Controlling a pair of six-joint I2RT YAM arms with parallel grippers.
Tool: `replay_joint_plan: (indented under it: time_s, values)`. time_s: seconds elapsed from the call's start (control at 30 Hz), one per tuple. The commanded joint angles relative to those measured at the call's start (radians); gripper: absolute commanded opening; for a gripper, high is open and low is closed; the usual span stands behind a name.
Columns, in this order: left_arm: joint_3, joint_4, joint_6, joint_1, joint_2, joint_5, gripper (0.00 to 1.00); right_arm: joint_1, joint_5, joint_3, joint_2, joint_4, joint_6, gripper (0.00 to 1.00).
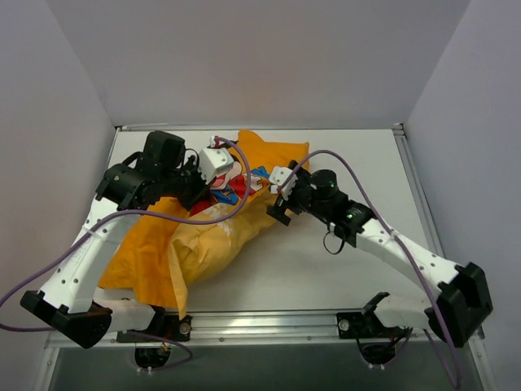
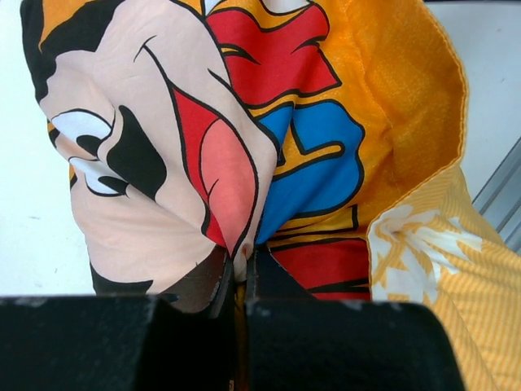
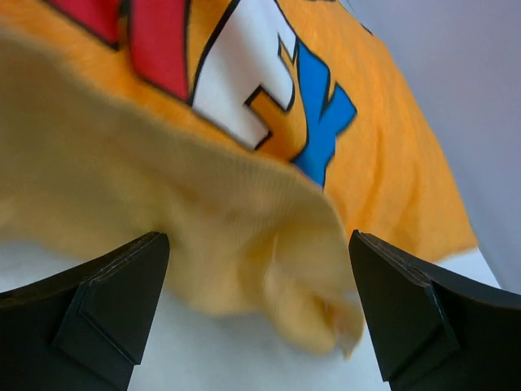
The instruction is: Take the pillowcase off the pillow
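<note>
The orange-yellow pillowcase (image 1: 213,238) lies bunched across the left and middle of the table, its Mickey Mouse print and coloured letters facing up at the far end. The pillow is hidden inside it; no plain white cushion shows. My left gripper (image 1: 213,181) is shut on a fold of the printed fabric; in the left wrist view (image 2: 238,273) the cloth (image 2: 309,163) is pinched between the jaws and pulled up. My right gripper (image 1: 278,200) is open at the cover's right edge. In the right wrist view (image 3: 260,269) a blurred yellow fold (image 3: 244,236) hangs between the spread fingers (image 3: 122,281) without being gripped.
The white table (image 1: 350,269) is walled at the back and both sides. A metal rail (image 1: 269,319) runs along the near edge by the arm bases. Purple cables (image 1: 358,183) loop over both arms. Bare table shows right of the cover.
</note>
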Motion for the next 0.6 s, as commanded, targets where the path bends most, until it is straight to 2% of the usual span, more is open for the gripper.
replay_joint_plan:
  time_s: [0.0,0.1,0.17,0.2,0.23,0.27,0.3,0.4,0.5,0.57]
  values:
    - [0.097,0.079,0.014,0.001,-0.023,0.114,0.02,-0.036,-0.158,0.077,0.168,0.204,-0.135,1.00]
    - [0.095,0.071,0.008,0.003,-0.019,0.134,0.02,-0.061,-0.221,0.094,0.277,0.318,-0.143,1.00]
    - [0.101,0.068,0.003,0.003,-0.016,0.154,0.02,-0.055,-0.247,0.138,0.351,0.329,-0.143,1.00]
    - [0.111,0.065,-0.002,0.004,-0.012,0.183,0.02,-0.047,-0.255,0.164,0.409,0.311,-0.140,0.96]
    - [0.118,0.063,-0.006,0.004,-0.010,0.200,0.02,-0.039,-0.265,0.193,0.437,0.282,-0.129,0.88]
    - [0.126,0.062,-0.012,0.006,-0.009,0.213,0.02,-0.032,-0.275,0.262,0.460,0.219,-0.105,0.73]
    - [0.135,0.065,-0.040,0.010,-0.006,0.244,0.02,-0.019,-0.282,0.296,0.488,0.186,-0.022,0.34]
    - [0.170,0.069,-0.101,0.069,-0.015,0.324,0.02,-0.018,-0.288,0.361,0.445,0.074,0.162,0.00]
    - [0.184,0.086,-0.158,0.167,-0.039,0.424,0.02,0.005,-0.302,0.338,0.315,-0.011,0.266,0.00]
    - [0.180,0.095,-0.183,0.216,-0.056,0.450,0.02,0.042,-0.321,0.356,0.250,-0.136,0.331,0.00]
